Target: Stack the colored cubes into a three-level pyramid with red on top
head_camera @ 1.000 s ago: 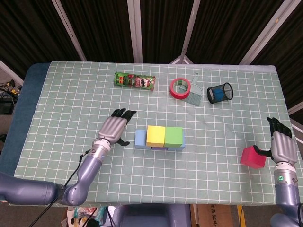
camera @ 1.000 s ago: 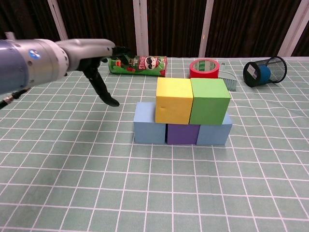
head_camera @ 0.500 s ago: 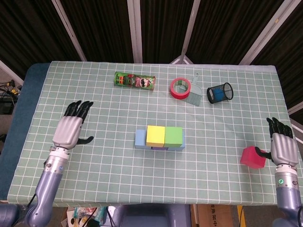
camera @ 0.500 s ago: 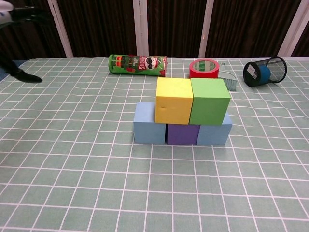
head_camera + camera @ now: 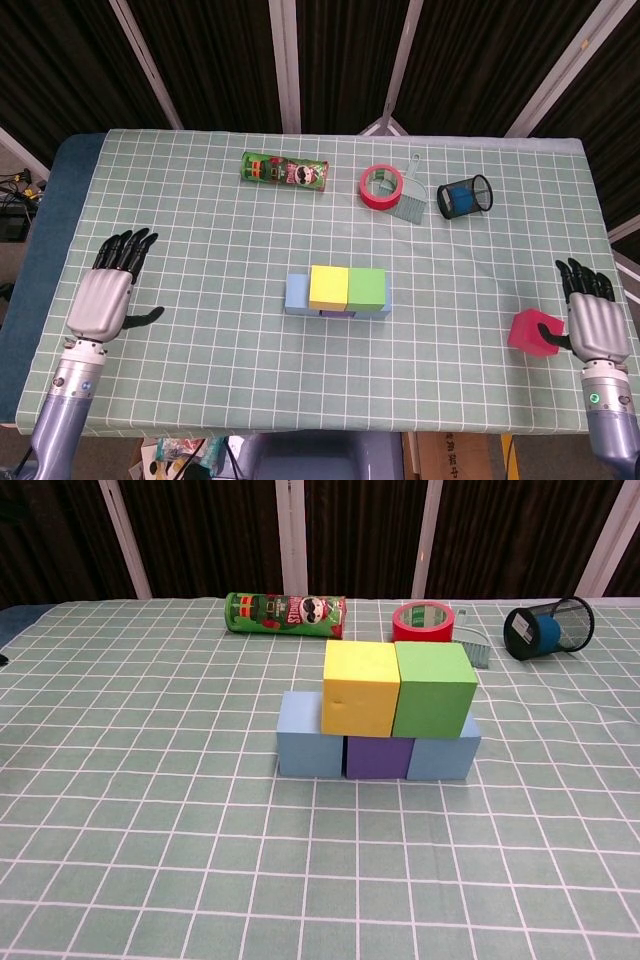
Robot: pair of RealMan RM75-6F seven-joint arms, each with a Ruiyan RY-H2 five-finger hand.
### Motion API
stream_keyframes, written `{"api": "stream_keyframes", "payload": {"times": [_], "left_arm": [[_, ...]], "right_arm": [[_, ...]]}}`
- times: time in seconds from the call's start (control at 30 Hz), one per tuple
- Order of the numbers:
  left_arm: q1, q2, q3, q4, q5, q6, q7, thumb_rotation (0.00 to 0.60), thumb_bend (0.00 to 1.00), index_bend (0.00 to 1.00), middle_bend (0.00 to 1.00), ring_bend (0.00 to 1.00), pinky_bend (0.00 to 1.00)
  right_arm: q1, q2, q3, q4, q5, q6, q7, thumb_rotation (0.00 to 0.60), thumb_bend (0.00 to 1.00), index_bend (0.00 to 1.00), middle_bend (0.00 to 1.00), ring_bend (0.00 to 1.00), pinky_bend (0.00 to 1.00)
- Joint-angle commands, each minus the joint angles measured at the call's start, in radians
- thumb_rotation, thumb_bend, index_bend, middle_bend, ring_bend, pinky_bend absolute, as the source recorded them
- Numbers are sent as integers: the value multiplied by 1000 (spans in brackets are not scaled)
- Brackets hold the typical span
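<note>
A two-level stack stands mid-table. Its bottom row is a light blue cube (image 5: 308, 748), a purple cube (image 5: 379, 757) and another light blue cube (image 5: 444, 757). A yellow cube (image 5: 360, 702) and a green cube (image 5: 433, 702) sit on top, also seen from above as yellow (image 5: 328, 287) and green (image 5: 366, 288). The red cube (image 5: 535, 333) lies alone near the table's front right. My right hand (image 5: 595, 320) is just right of it, fingers stretched out, thumb hovering above the cube. My left hand (image 5: 105, 295) hovers open at the table's left edge, holding nothing. Neither hand shows in the chest view.
Along the back lie a green chips can (image 5: 285, 172), a red tape roll (image 5: 380, 186), a small brush (image 5: 408, 203) and a tipped black mesh cup (image 5: 464, 195). The green checked tablecloth (image 5: 200, 230) covers the table.
My left hand has drawn away from the stack, leftward to the table's edge, and out of the chest view. The right hand has shifted slightly beside the red cube. No cube has moved.
</note>
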Motion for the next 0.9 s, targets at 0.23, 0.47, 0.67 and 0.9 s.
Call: {"api": "stream_keyframes", "payload": {"times": [0.23, 0.47, 0.67, 0.9], "left_arm": [[29, 10, -25, -24, -5, -41, 3, 600, 124, 0, 21, 0, 0], [46, -7, -37, -12, -15, -69, 28, 600, 124, 0, 21, 0, 0], [56, -15, -55, 2, -46, -103, 34, 600, 125, 0, 21, 0, 0], [70, -6, -85, 1, -42, -112, 22, 600, 124, 0, 22, 0, 0]], "right_arm": [[-7, -19, -17, 18, -23, 2, -22, 600, 270, 0, 19, 0, 0], [-12, -12, -10, 21, -32, -1, 3, 600, 270, 0, 19, 0, 0], [-12, -4, -16, 11, -30, -20, -2, 600, 270, 0, 19, 0, 0], [-8, -19, -35, -6, -30, -39, -39, 600, 270, 0, 19, 0, 0]]}}
